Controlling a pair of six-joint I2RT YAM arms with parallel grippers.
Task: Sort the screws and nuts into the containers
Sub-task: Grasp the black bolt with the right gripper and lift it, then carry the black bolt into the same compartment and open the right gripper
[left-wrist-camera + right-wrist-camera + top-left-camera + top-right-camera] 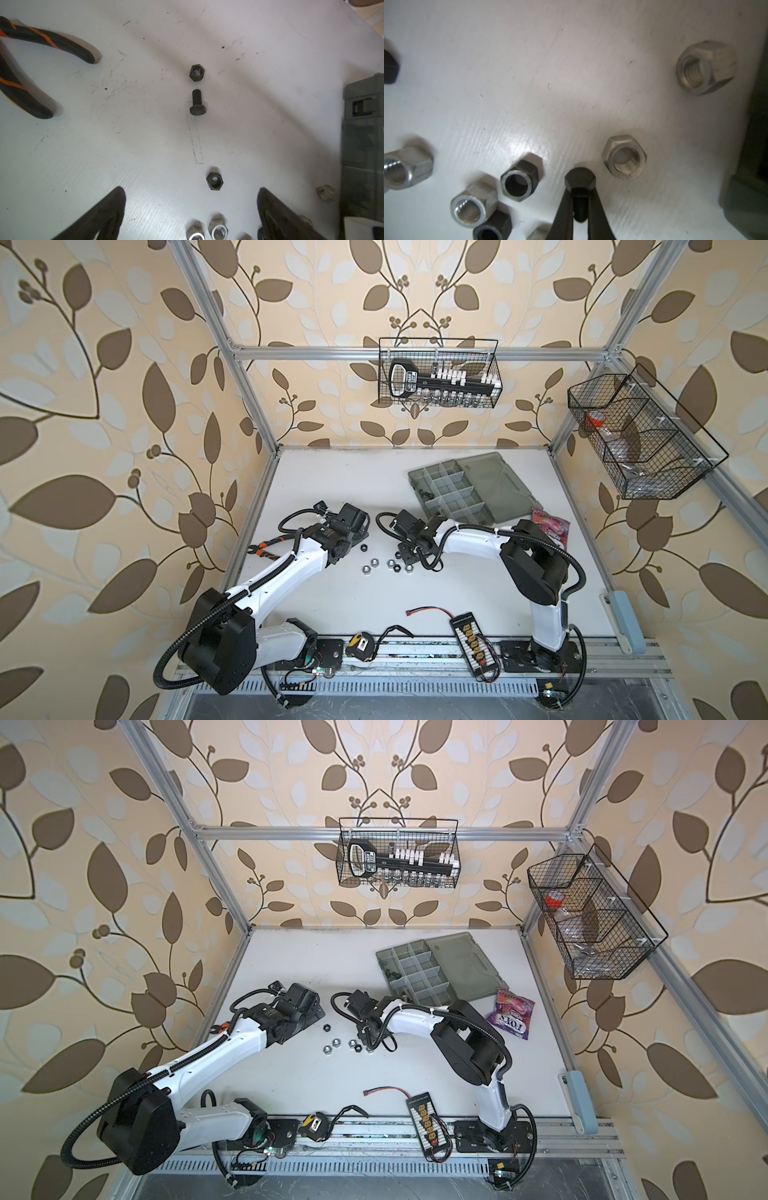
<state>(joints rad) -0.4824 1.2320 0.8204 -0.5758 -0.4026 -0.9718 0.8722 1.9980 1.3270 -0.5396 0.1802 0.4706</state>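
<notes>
The left arm (291, 572) and right arm (473, 541) are glossy white between bulky matte-black joint housings (224, 651), which are largest farthest from the fingers (108, 212). Black corrugated conduit (582, 572) runs along each arm. The fingers are black and flat-sided, tapering to blunt tips. Behind them sit boxy black wrist blocks (353, 518).

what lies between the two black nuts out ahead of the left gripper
A black screw, lying flat, threads toward the far nut, head toward the near nut. The left wrist view shows it.
</notes>
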